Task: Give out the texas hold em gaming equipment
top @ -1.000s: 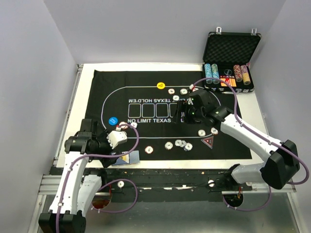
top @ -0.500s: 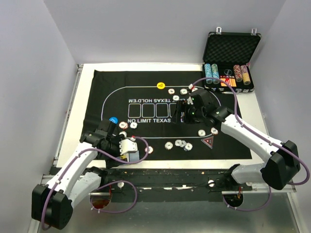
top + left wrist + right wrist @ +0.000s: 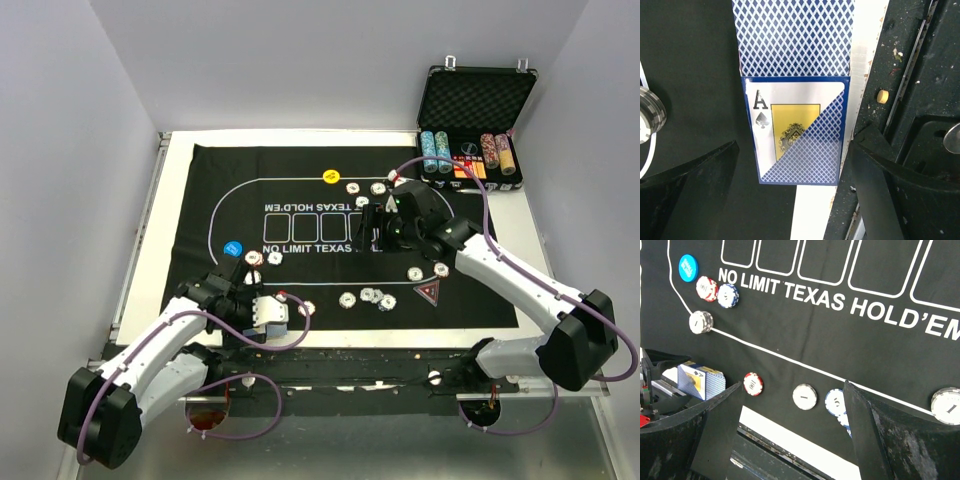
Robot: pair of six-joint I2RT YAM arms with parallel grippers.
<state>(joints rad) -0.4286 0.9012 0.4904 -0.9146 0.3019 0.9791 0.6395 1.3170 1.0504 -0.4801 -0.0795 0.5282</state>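
Card deck [image 3: 797, 130], blue diamond pattern with an ace-of-spades face showing, lies flat at the near edge of the black felt mat [image 3: 230, 180], its right side over the white table strip [image 3: 865, 60]. It is a boxed deck, not a loose stack.

Likely step: left arm picks up the deck to deal. To do it well, drop straight down, keep the fingers on the two long sides, close slowly so the box doesn't slide, and lift level.

Left gripper [image 3: 792, 160] is fully spread and holds nothing. Its fingers flank the deck's near end, one over the felt, one over the table edge, both apart from the deck. A white striped chip [image 3: 650, 115] sits to the left, near the left finger's path; risk of a nudge.

Right gripper [image 3: 792, 390] hangs over mid-mat, jaws wide and empty, well apart from the deck. A red chip [image 3: 753, 384] lies just beside the deck.
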